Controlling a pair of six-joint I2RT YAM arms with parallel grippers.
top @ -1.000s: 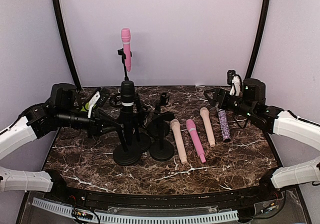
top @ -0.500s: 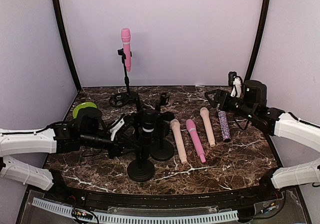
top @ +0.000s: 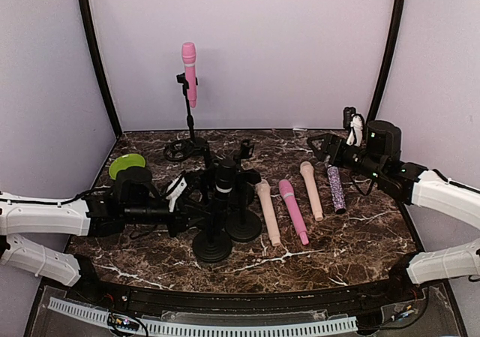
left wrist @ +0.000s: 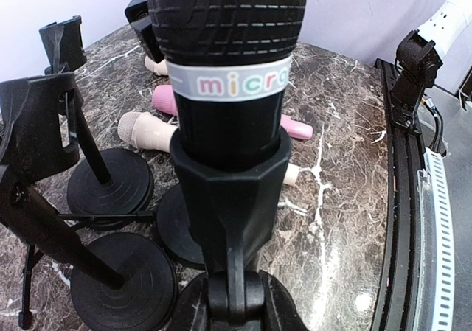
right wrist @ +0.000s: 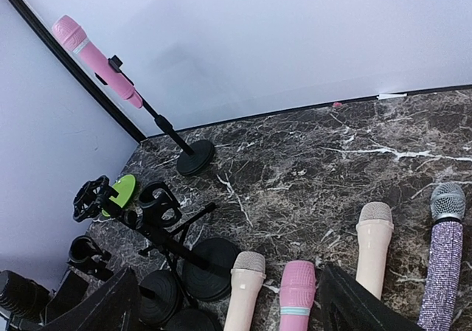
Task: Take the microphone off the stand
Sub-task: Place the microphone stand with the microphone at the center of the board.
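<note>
Left gripper point(top: 204, 211) looks clenched around the stand point(left wrist: 232, 187) just below the black microphone point(left wrist: 228, 65); right gripper point(right wrist: 228, 287) splayed wide, holding nothing.

I count six microphones. One black microphone point(top: 226, 173) stands in a short stand point(top: 212, 245), and one raised pink microphone point(top: 189, 70) sits on the tall stand point(top: 187, 115). Four lie on the bench point(top: 360, 232): a nearer beige microphone point(top: 268, 212), a lying pink microphone point(top: 293, 211), a farther beige microphone point(top: 312, 191) and one glittery purple microphone point(top: 335, 188). As far as I can tell there are five stands, including three crowded empty short stands point(left wrist: 110, 189). There is one green disc point(top: 127, 164).
</note>
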